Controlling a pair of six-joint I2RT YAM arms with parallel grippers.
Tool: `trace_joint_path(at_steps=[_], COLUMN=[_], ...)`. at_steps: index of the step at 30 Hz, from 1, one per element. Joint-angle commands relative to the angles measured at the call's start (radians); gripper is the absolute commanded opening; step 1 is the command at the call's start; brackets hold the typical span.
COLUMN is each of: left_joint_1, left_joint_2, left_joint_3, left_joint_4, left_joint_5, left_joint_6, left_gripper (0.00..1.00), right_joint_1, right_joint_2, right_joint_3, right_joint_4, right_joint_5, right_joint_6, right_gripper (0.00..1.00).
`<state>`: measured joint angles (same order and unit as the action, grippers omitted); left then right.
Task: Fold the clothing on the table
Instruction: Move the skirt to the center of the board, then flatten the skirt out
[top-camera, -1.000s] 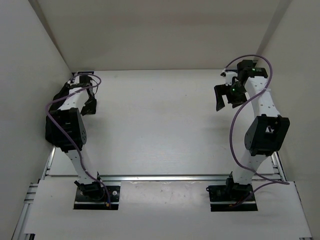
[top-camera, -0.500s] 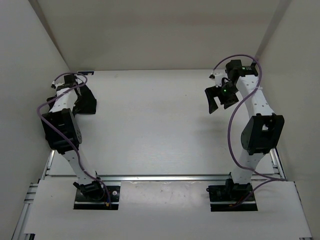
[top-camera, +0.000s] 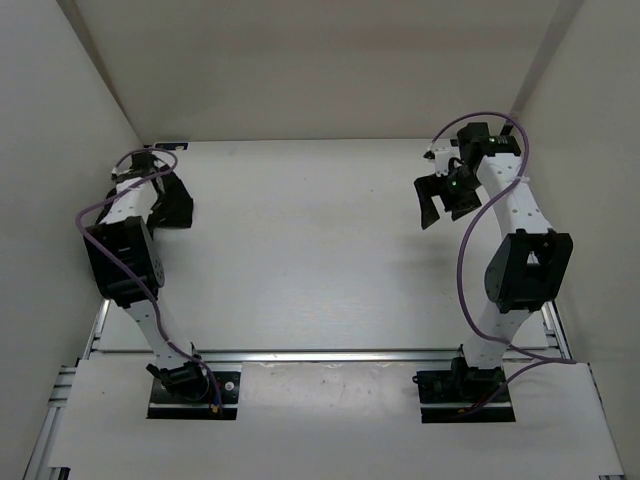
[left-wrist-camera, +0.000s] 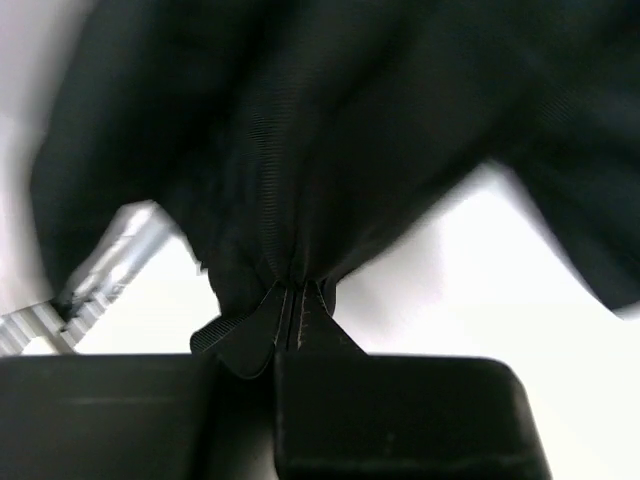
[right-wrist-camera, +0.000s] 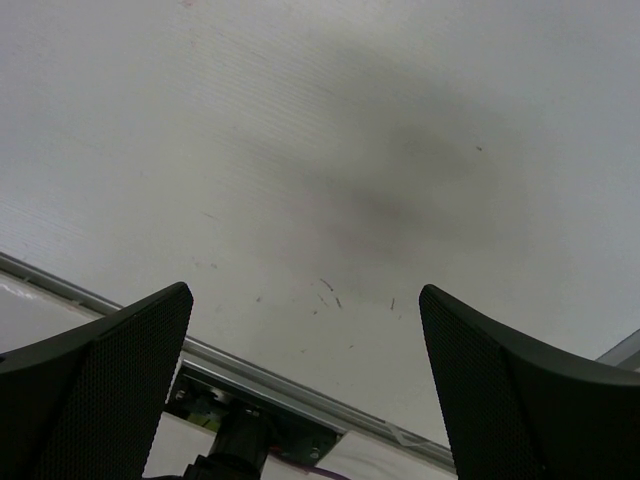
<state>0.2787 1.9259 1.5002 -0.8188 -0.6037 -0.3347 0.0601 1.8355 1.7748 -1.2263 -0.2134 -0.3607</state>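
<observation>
White desk: left jaws clenched on clothing fold, far left; right jaws released, empty. Step: pickup. Next, probably: drag it to centre, spread flat.

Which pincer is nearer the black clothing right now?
Left. The left pincer is shut on a bunched fold of the clothing, in contact with it. The right pincer hangs open above bare table on the far right side, with no fabric in its view.
</observation>
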Motion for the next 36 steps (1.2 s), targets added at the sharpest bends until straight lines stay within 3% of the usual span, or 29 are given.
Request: trace_joint_path(at_steps=[1,7,14,18,19,20,22,25,30,32,34,36], left_joint_1=[-0.172,-0.505,-0.866,-1.045,-1.075,-1.082,-1.099,-1.105,-1.167,-1.223,-1.288,-1.310], left_joint_2=[-0.059,-0.071,0.004,0.102,0.108,0.093,0.032,-0.107,-0.335,-0.422,-0.470,-0.495], left_joint_3=[0.035,0.072,0.100,0.248,0.315,0.363,0.365,0.275,-0.148,-0.283,-0.415,-0.452], left_joint_4=[0.001,-0.011,0.124,0.132,0.112,0.107,0.121,0.124,0.141,0.193,0.252,0.181], left_joint_5=[0.082,0.139,0.450,0.547,0.518,0.468,0.382,0.193,-0.117,-0.311,-0.378,-0.322], left_joint_6=[-0.023,-0.042,-0.086,-0.067,-0.046,-0.035,0.015,0.165,0.510,0.630,0.809,0.753], left_gripper=[0.00,0.00,0.01,0.34,0.47,0.51,0.94,0.98,0.99,0.98,0.99,0.98], right_joint_1=[-0.022,-0.059,-0.144,-0.163,-0.166,-0.158,-0.140,-0.089,0.023,0.050,0.060,0.047], right_joint_2=[-0.079,-0.177,-0.349,-0.439,-0.465,-0.478,-0.519,-0.587,-0.622,-0.616,-0.605,-0.588], right_joint_3=[-0.052,-0.212,-0.484,-0.578,-0.604,-0.621,-0.665,-0.709,-0.784,-0.804,-0.815,-0.824], right_joint_4=[0.050,0.162,0.280,0.307,0.315,0.324,0.359,0.425,0.550,0.599,0.626,0.649], right_joint_5=[-0.020,-0.050,-0.078,-0.078,-0.081,-0.086,-0.098,-0.107,-0.113,-0.100,-0.095,-0.098], right_joint_6=[0.029,0.077,0.051,0.032,0.035,0.026,0.020,-0.009,-0.057,-0.066,-0.070,-0.061], right_gripper=[0.99,0.99,0.99,0.99,1.00,0.99,1.00,1.00,0.99,0.99,0.99,0.99])
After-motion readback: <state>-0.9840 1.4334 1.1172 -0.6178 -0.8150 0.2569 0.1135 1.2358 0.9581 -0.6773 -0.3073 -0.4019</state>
